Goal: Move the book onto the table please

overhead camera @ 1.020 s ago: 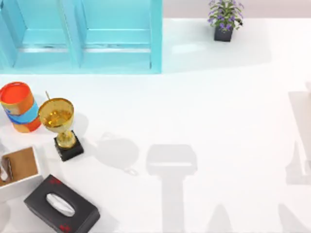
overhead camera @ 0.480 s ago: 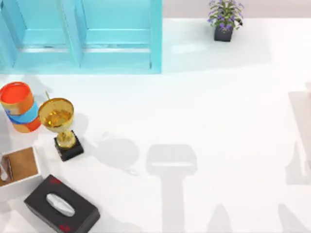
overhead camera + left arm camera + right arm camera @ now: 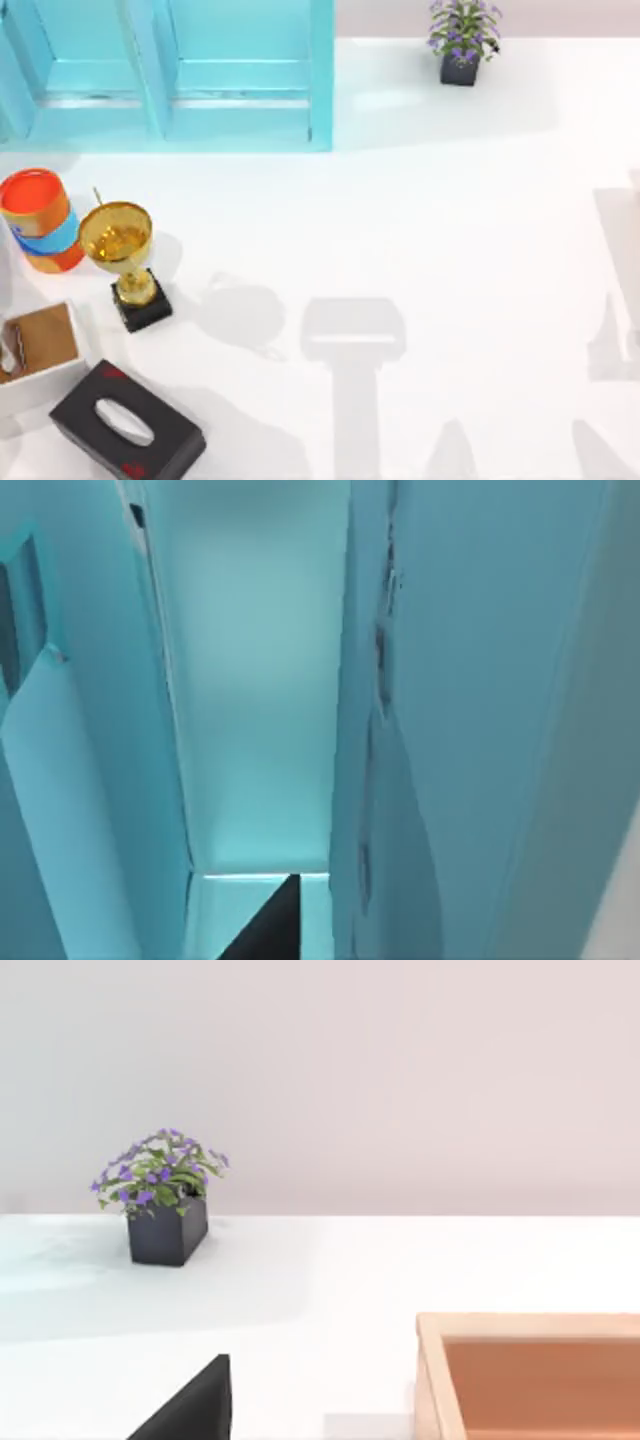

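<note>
Evidently the left claw (image 3: 270, 925), state impossible to tell, probes the turquoise shelf unit (image 3: 170, 75) at eleven o'clock on the surface (image 3: 450, 220), presumably seeking the book.

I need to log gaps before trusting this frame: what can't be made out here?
- The book: not identifiable; the left wrist view is pressed against the turquoise shelf unit, whose panels block it.
- Left claw: one dark tip at that view's lower edge; open or shut unclear.
- Right claw: one dark tip cut by the right wrist view's lower edge.
- Wooden box: cut off by that view's edge.
</note>
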`<state>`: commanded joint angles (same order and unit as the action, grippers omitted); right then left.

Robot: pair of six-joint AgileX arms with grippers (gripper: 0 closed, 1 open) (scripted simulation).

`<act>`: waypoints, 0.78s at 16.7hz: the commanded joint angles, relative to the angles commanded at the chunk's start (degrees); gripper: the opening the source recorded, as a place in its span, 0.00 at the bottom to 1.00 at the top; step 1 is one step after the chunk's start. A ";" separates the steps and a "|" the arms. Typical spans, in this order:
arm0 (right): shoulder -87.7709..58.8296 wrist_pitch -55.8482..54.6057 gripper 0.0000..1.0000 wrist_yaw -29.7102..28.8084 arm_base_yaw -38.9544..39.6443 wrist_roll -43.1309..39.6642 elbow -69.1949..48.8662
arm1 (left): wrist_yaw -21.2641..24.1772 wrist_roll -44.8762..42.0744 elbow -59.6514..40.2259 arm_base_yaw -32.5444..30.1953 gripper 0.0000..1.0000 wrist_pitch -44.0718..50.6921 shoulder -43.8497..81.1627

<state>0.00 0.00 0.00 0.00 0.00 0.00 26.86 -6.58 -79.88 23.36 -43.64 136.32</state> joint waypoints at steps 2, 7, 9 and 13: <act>0.00 0.00 1.00 0.00 0.00 0.00 0.00 | 0.03 -0.01 -0.06 0.02 1.00 0.01 0.06; 0.00 0.00 1.00 0.00 0.00 0.00 0.00 | 0.03 -0.01 -0.06 0.02 0.77 0.01 0.06; 0.00 0.00 1.00 0.00 0.00 0.00 0.00 | 0.03 -0.01 -0.06 0.02 0.62 0.01 0.06; 0.00 0.00 1.00 0.00 0.00 0.00 0.00 | 0.03 -0.01 -0.06 0.02 0.32 0.01 0.06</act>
<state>0.00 0.00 0.00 0.00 0.00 0.00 26.89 -6.59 -79.94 23.39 -43.64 136.38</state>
